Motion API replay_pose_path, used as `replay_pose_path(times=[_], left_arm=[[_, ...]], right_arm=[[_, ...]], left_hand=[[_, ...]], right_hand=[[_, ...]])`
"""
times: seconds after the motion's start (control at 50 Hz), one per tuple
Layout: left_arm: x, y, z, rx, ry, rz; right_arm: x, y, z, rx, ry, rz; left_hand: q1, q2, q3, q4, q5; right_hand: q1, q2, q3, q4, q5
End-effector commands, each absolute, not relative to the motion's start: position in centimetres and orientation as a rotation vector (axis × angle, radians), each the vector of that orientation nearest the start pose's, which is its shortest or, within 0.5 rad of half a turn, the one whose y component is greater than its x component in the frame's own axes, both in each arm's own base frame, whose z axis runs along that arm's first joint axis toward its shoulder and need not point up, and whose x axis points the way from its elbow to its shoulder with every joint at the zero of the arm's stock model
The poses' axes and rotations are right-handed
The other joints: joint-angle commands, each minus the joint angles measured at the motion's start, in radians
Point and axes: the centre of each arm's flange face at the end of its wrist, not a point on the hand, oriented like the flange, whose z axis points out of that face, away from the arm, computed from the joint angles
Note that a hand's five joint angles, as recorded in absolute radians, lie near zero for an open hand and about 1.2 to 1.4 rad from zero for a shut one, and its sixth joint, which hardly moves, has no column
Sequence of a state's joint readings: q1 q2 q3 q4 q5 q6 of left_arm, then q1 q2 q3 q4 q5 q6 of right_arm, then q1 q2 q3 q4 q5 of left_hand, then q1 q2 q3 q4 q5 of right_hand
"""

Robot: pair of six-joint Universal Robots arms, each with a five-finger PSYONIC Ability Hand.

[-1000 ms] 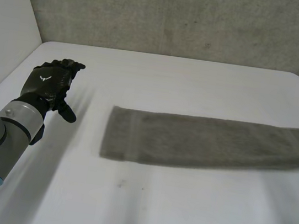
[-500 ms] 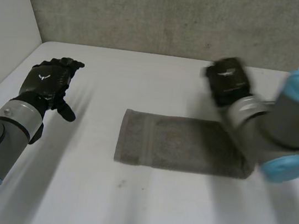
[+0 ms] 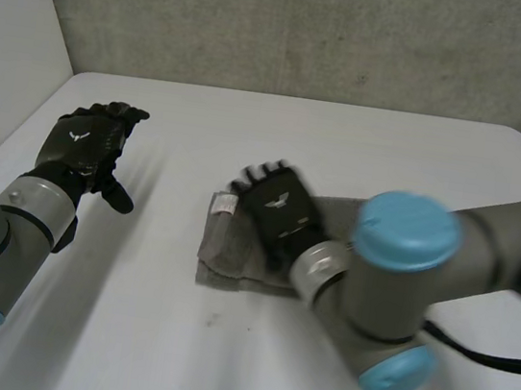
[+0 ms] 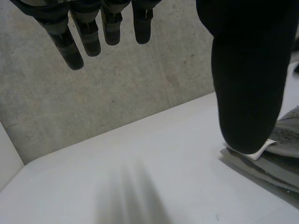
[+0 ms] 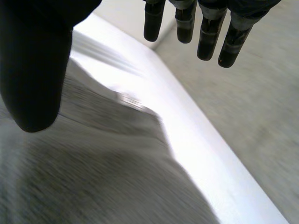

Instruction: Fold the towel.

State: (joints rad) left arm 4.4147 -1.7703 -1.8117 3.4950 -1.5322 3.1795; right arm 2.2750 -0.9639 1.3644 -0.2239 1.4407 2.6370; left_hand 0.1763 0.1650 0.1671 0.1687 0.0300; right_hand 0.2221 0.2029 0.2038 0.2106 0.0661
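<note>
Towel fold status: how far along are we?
Done: the towel lies doubled, with layers stacked at the end bearing its label. In hand: the right robot hand is over that end, fingers straight, gripping nothing. The left robot hand hangs open, apart from the towel. Left: probably another fold or a flattening press, then withdrawal.

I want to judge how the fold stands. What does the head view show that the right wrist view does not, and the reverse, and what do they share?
Head view, beyond the other: the left hand, open above the table and apart from the towel; the right arm stretched across the towel, with the right hand over the end that bears the white tag. Right wrist view, beyond the other: the right hand's palm side, fingers straight, nothing held, cloth spread beneath. Both: the grey towel on the white table.
</note>
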Motion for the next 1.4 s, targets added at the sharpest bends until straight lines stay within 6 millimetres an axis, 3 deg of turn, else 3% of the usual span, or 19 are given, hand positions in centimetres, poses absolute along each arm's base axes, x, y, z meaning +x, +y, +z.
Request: replay_pose_path(times=[0.02,0.1,0.22,0.36,0.46,0.6,0.64,0.68,0.8,0.94,1.0,1.02,1.04,1.06,1.08,1.12,1.2,1.32,1.4], left_arm=[[-22.4,-27.2,20.7,0.456,2.437,-2.246],[-22.4,-27.1,20.6,0.458,2.440,-2.245],[-22.4,-27.0,20.3,0.461,2.450,-2.233],[-22.5,-26.8,20.2,0.468,2.456,-2.229],[-22.8,-26.6,20.3,0.478,2.454,-2.237],[-22.8,-26.5,20.4,0.478,2.452,-2.239],[-22.8,-26.5,20.5,0.477,2.449,-2.243],[-22.8,-26.5,20.4,0.477,2.447,-2.245],[-22.8,-26.5,20.6,0.478,2.440,-2.253],[-22.7,-26.5,20.8,0.473,2.436,-2.259],[-22.7,-26.5,20.8,0.472,2.439,-2.249],[-22.7,-26.6,21.0,0.468,2.437,-2.253],[-22.7,-26.6,21.0,0.468,2.437,-2.253],[-22.8,-26.5,21.0,0.465,2.444,-2.251],[-22.8,-26.4,21.1,0.462,2.458,-2.247],[-23.1,-26.3,21.4,0.462,2.465,-2.256],[-23.8,-26.3,22.4,0.449,2.492,-2.288],[-26.2,-26.2,24.6,0.457,2.568,-2.346],[-30.4,-26.0,24.4,0.563,2.668,-2.344]], right_arm=[[30.4,-25.5,18.9,-1.055,2.044,-1.835],[25.7,-26.8,16.6,-0.923,2.246,-1.742],[23.4,-26.4,14.1,-0.899,2.322,-1.634],[21.2,-27.7,12.2,-0.854,2.326,-1.697],[21.2,-28.8,13.2,-0.891,2.294,-1.813],[23.3,-30.4,17.4,-0.892,2.149,-1.997],[27.6,-29.2,19.9,-0.952,1.962,-2.036],[29.6,-28.3,20.5,-0.988,1.893,-2.022],[36.4,-24.4,18.8,-1.200,1.767,-1.838],[39.9,-19.8,14.3,-1.408,1.743,-1.576],[39.9,-19.1,13.2,-1.434,1.777,-1.511],[39.7,-19.1,13.3,-1.427,1.793,-1.513],[39.7,-19.1,13.3,-1.426,1.793,-1.513],[39.4,-19.2,13.7,-1.404,1.812,-1.522],[39.4,-19.2,13.7,-1.403,1.812,-1.523],[38.5,-19.3,16.0,-1.334,1.836,-1.586],[37.3,-19.7,18.4,-1.204,1.863,-1.647],[33.2,-23.7,21.5,-0.860,1.955,-1.713],[30.5,-26.3,22.2,-0.607,2.014,-1.692]], left_hand=[[-0.002,0.010,0.007,0.006,-0.030],[-0.002,0.010,0.007,0.006,-0.030],[-0.002,0.010,0.007,0.006,-0.030],[-0.002,0.010,0.007,0.006,-0.030],[-0.002,0.010,0.007,0.006,-0.030],[-0.002,0.010,0.007,0.006,-0.030],[-0.002,0.010,0.007,0.006,-0.030],[-0.002,0.010,0.007,0.006,-0.030],[-0.002,0.010,0.007,0.006,-0.030],[-0.001,0.010,0.008,0.007,-0.029],[-0.001,0.010,0.008,0.007,-0.029],[-0.001,0.010,0.008,0.007,-0.029],[-0.001,0.010,0.008,0.007,-0.029],[-0.001,0.010,0.008,0.007,-0.029],[-0.001,0.010,0.008,0.007,-0.029],[-0.001,0.010,0.008,0.007,-0.029],[-0.001,0.010,0.008,0.007,-0.029],[0.002,0.013,0.011,0.010,-0.026],[0.005,0.016,0.014,0.012,-0.023]], right_hand=[[-0.048,-0.028,-0.029,-0.036,-0.066],[-0.048,-0.028,-0.029,-0.036,-0.066],[0.024,0.044,0.043,0.036,0.006],[1.035,1.054,1.053,1.046,1.016],[1.174,1.193,1.192,1.186,1.156],[1.174,1.193,1.192,1.186,1.156],[1.174,1.193,1.192,1.186,1.156],[1.174,1.193,1.192,1.186,1.156],[1.174,1.193,1.192,1.186,1.156],[1.174,1.193,1.192,1.186,1.156],[1.174,1.193,1.192,1.186,1.156],[0.885,0.904,0.903,0.896,0.866],[0.882,0.901,0.900,0.893,0.863],[0.425,0.445,0.444,0.437,0.407],[0.421,0.440,0.439,0.432,0.402],[0.000,0.019,0.018,0.011,-0.019],[-0.048,-0.028,-0.029,-0.036,-0.066],[-0.048,-0.028,-0.029,-0.036,-0.066],[-0.048,-0.028,-0.029,-0.036,-0.066]])
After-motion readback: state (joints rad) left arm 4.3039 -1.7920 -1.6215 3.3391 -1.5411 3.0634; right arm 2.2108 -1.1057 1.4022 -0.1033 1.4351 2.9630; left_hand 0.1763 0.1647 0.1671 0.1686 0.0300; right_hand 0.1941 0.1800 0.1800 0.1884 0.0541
